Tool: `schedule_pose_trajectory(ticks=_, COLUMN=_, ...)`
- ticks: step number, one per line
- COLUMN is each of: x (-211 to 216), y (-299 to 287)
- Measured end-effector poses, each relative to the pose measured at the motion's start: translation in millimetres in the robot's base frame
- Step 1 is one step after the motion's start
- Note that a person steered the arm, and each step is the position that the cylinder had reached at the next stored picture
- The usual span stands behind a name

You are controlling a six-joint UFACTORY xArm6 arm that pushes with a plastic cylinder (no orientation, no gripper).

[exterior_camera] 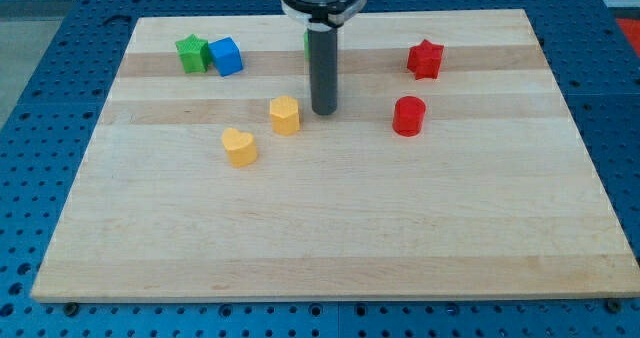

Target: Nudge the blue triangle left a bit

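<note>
The blue block [226,56] lies near the view's top left on the wooden board [330,238], touching or almost touching a green star [191,53] on its left. Its shape is a cube. My tip [323,112] rests on the board near the top middle, well to the right of the blue block and a little below it. The tip is just right of a yellow hexagonal block [285,115], with a small gap between them.
A yellow heart [240,147] lies below and left of the yellow hexagonal block. A red star [425,59] and a red cylinder [409,116] sit to the right of the tip. A green block [307,42] is mostly hidden behind the rod.
</note>
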State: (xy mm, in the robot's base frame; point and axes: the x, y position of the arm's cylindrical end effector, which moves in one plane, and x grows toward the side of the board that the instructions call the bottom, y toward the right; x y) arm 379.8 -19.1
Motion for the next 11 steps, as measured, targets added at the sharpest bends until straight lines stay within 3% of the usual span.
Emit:
schedule_pose_trajectory(ticks=2, x=-40, y=-23)
schedule_pose_trajectory(ticks=4, x=4, y=10)
schedule_pose_trajectory(ticks=6, x=-36, y=53)
schedule_pose_trajectory(ticks=9, x=-40, y=-20)
schedule_pose_trajectory(ticks=11, x=-34, y=28)
